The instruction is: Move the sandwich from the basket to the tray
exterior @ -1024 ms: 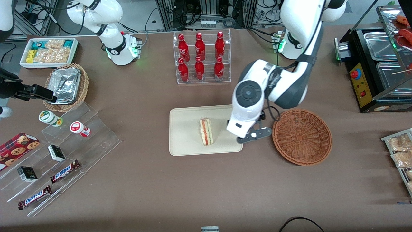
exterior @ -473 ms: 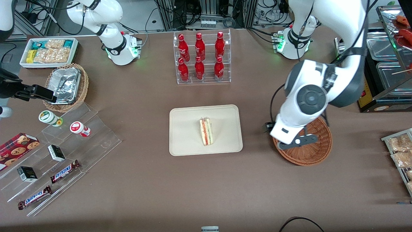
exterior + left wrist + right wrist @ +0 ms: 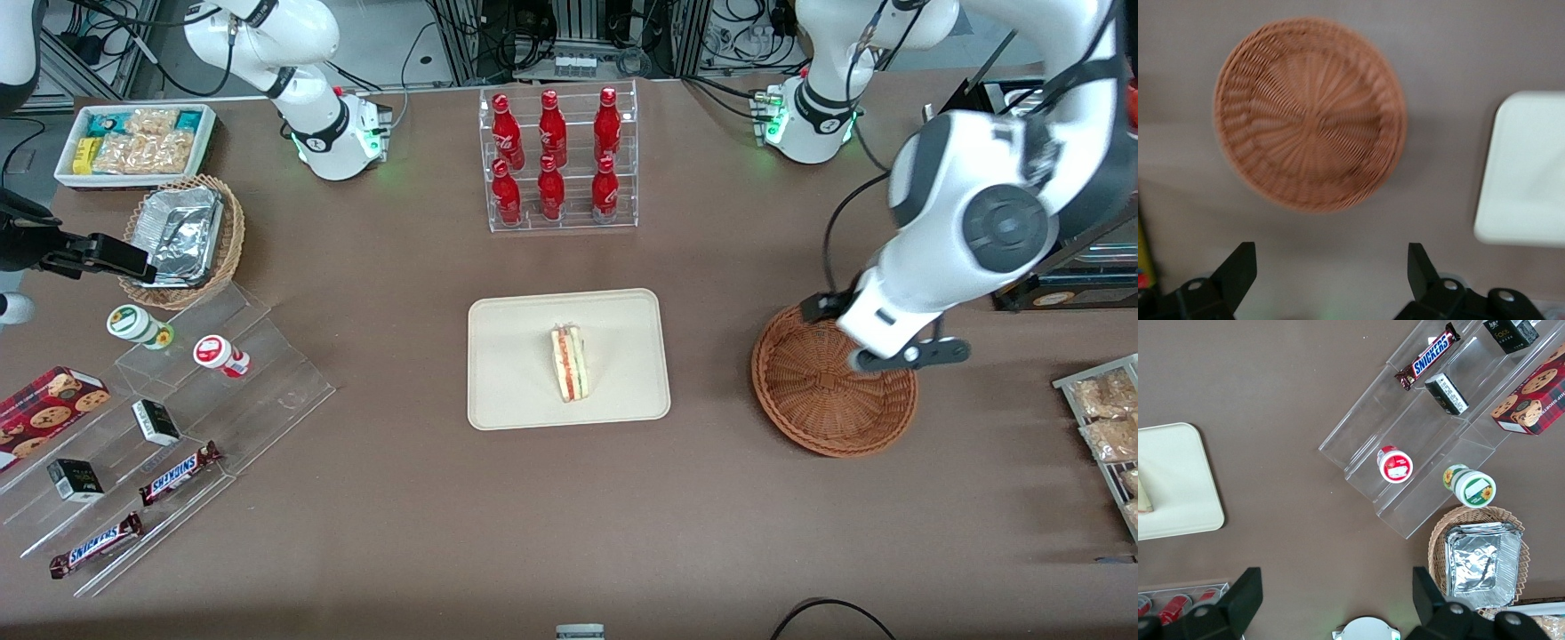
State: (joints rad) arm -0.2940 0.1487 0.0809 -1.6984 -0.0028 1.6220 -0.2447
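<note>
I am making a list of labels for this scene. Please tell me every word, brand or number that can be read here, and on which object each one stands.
"SNICKERS": on the chocolate bar on the clear step display, and on a second bar nearer the front camera.
"SNICKERS": the same brand reads on the bar in the right wrist view.
Red bottles: white script, too small to read.
Yellow panel on the black machine: print unreadable.
The sandwich, tray, basket and gripper, open above the table beside the basket, carry no text.

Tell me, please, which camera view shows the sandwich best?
The front view: the whole sandwich stands on the tray, filling layers visible. The right wrist view catches only its corner; the left wrist view, where the open pincer shows, misses it.
</note>
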